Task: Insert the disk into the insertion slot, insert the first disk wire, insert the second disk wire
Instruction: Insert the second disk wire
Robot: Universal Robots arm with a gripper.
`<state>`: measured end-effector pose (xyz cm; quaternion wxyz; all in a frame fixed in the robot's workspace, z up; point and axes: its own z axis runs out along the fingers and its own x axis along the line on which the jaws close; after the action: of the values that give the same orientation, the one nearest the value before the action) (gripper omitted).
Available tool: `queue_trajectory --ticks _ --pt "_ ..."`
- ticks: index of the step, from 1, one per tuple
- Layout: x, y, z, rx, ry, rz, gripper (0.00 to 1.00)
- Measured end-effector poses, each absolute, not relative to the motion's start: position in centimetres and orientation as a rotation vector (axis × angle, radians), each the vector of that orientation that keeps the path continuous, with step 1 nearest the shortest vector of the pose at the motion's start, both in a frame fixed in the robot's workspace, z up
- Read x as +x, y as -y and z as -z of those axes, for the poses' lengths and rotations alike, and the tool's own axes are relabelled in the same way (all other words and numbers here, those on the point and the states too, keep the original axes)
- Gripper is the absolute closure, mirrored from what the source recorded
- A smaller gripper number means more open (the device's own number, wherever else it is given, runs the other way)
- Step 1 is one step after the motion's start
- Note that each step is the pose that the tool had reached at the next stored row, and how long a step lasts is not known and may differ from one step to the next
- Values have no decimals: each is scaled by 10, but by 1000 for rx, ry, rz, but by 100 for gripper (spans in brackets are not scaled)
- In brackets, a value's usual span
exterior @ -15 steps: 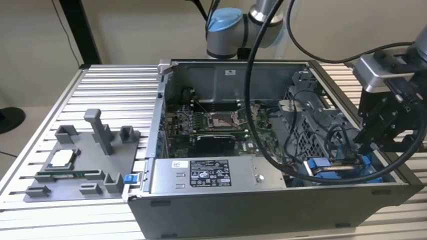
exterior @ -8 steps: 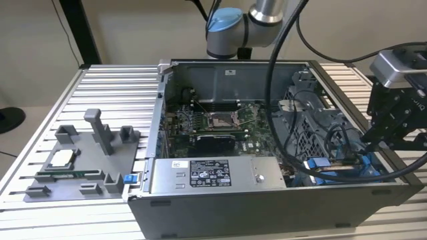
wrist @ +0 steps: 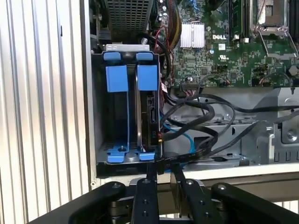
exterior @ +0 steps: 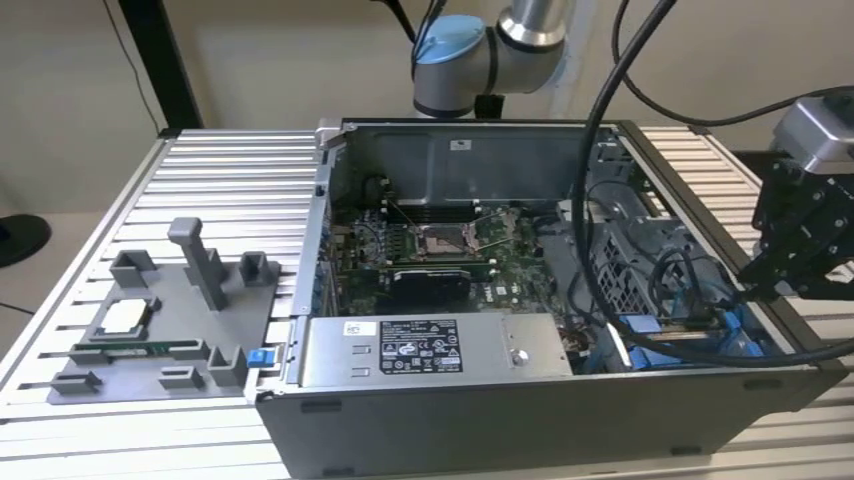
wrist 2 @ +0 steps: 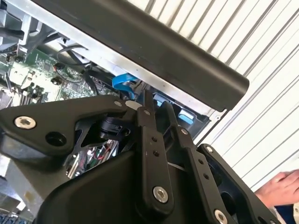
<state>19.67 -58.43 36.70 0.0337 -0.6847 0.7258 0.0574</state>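
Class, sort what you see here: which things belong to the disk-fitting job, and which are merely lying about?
Job in hand: black gripper; disk in bright blue plastic carrier; grey metal insertion slot with blue rails; black wire by the gripper.
Lying about: grey labelled power-supply box; green motherboard; grey plastic parts tray; a person's hand.

Robotics lab test bench. Ribbed aluminium table (exterior: 227, 170) with a bare beige wall (exterior: 267, 60) on its far side. Robot arm (exterior: 461, 60) at the table's far edge, black cables (exterior: 607, 100) hanging nearby. Open computer case (exterior: 534, 420) on the table, motherboard (exterior: 441, 245) exposed. Grey fixture plate (exterior: 187, 330) with posts and loose parts at the exterior view's left. A person's hand (wrist 2: 280, 189) near the table in the second wrist view.
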Motion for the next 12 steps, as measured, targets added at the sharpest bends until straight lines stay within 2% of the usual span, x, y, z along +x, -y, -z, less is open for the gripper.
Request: queue_trajectory --ticks 12 --pt "198 588 -362 -2118 -2233 -199 0"
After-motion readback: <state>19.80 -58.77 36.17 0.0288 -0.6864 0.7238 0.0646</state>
